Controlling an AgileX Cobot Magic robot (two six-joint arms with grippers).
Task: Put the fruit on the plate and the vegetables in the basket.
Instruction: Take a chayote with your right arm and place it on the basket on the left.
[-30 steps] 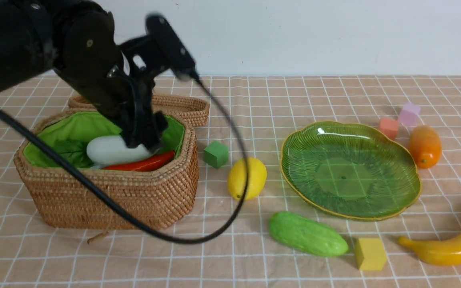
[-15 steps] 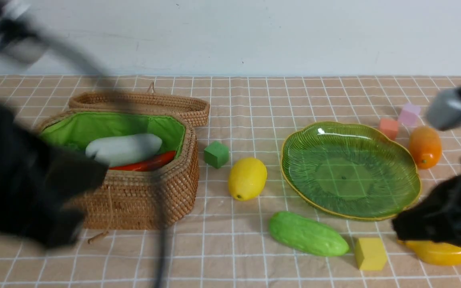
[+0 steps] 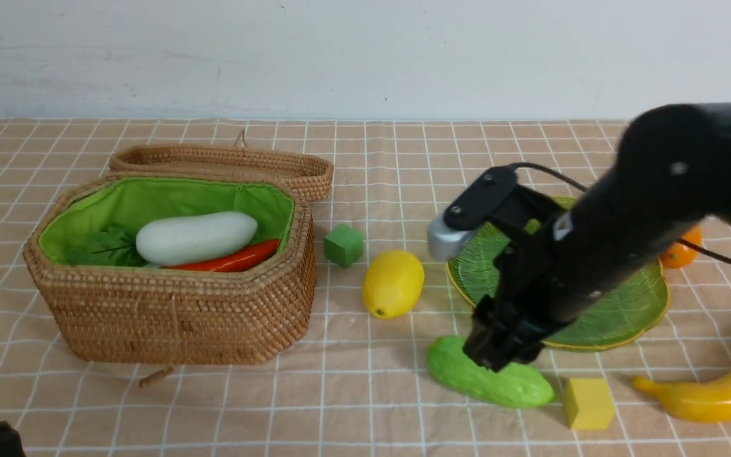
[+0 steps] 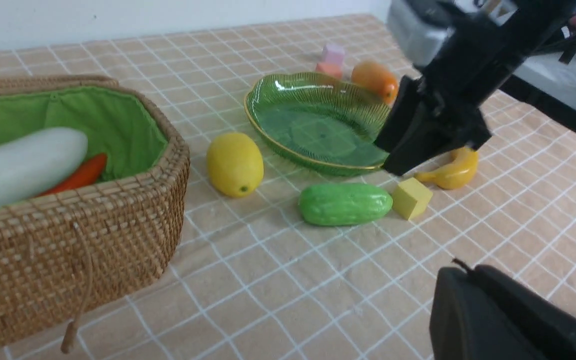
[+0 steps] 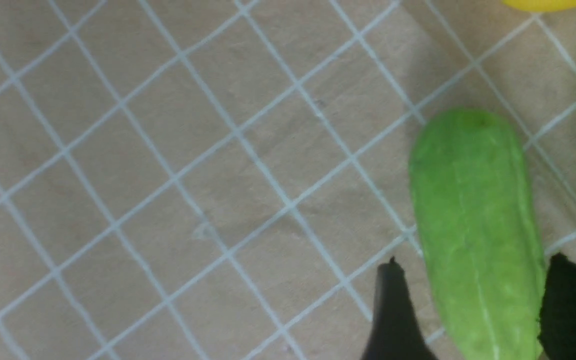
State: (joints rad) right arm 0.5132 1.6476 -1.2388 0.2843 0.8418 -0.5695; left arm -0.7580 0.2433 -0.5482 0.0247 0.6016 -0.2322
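The right jaws stand apart astride the cucumber (image 5: 473, 225), apparently not yet touching; it looks light, stiff, slick plastic, so pinch across its middle. Left jaws together.

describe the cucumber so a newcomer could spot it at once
Find the wide translucent green glass dish right of the brown wicker basket. Just in front of the dish's near rim lies the light green plastic cucumber, with the right arm's black fingers either side of it. It alone is long and green: the yellow foam cube beside it is boxy, the yellow lemon round.
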